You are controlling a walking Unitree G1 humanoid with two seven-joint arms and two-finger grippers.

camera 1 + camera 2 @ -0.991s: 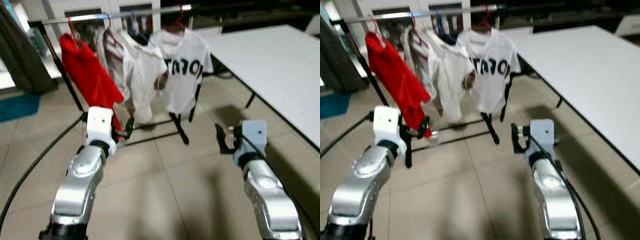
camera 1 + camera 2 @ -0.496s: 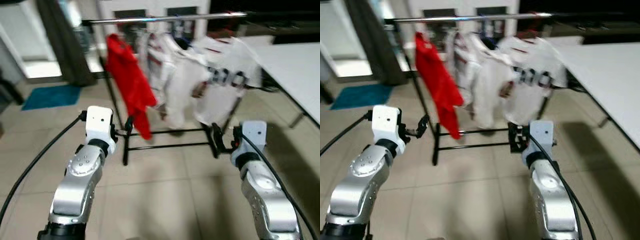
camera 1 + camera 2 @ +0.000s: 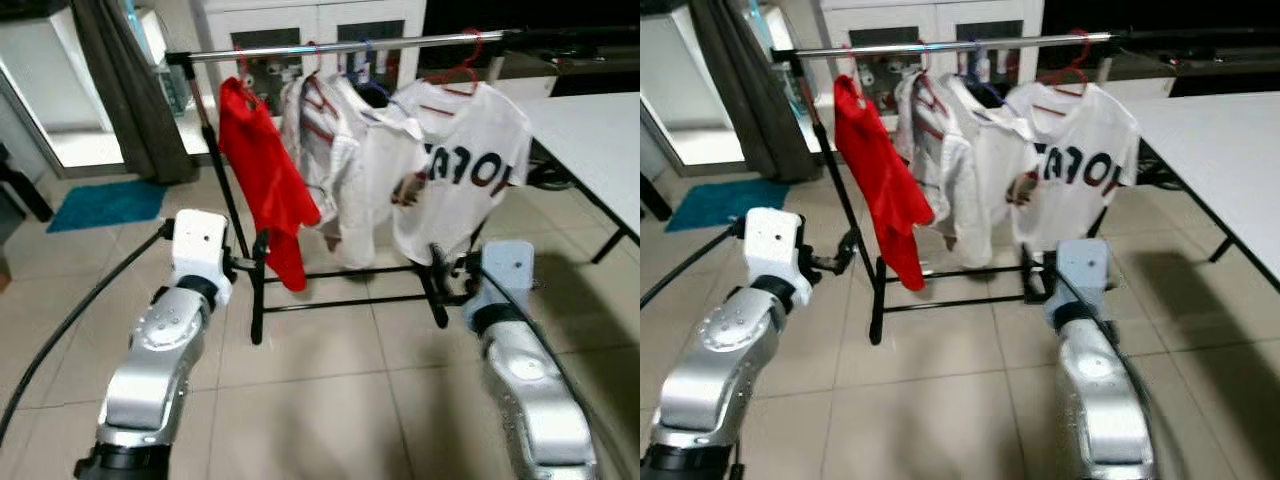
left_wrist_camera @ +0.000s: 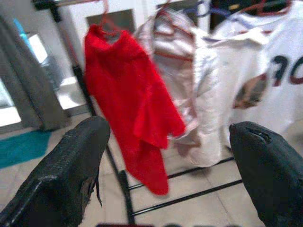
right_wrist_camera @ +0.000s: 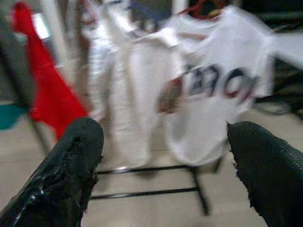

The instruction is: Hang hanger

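Hangers sit on the silver rail (image 3: 340,45) of a black clothes rack (image 3: 345,300), which you will find at 12 o'clock from the robot, standing on the tiled floor (image 3: 330,400). A red hanger (image 3: 455,75) at the rail's 3 o'clock end carries a white shirt with dark lettering (image 3: 465,175). At the 9 o'clock end, a red garment (image 3: 265,185) hangs from its own hanger. Between these two, you see several white garments (image 3: 345,165) bunched closely together and touching one another.

Check the left gripper (image 4: 170,179): its two black fingers (image 4: 71,175) are spread wide apart and hold nothing. In the left wrist view, the red garment and the pale garments show in the gap between them. The left gripper is raised at 10 o'clock, near the rack's left upright but apart from it.

Check the right gripper (image 5: 163,179): its fingers (image 5: 265,175) are likewise spread wide and empty, with the lettered shirt visible between them. It is raised at 2 o'clock, near the lower hem of that shirt, without touching it.

Note a white table (image 3: 600,140) at 2 o'clock, beyond the rack's right end. A dark curtain (image 3: 125,90) hangs at 10 o'clock, with a blue mat (image 3: 105,203) on the floor just beside it. A white cabinet (image 3: 310,20) stands behind the rail.
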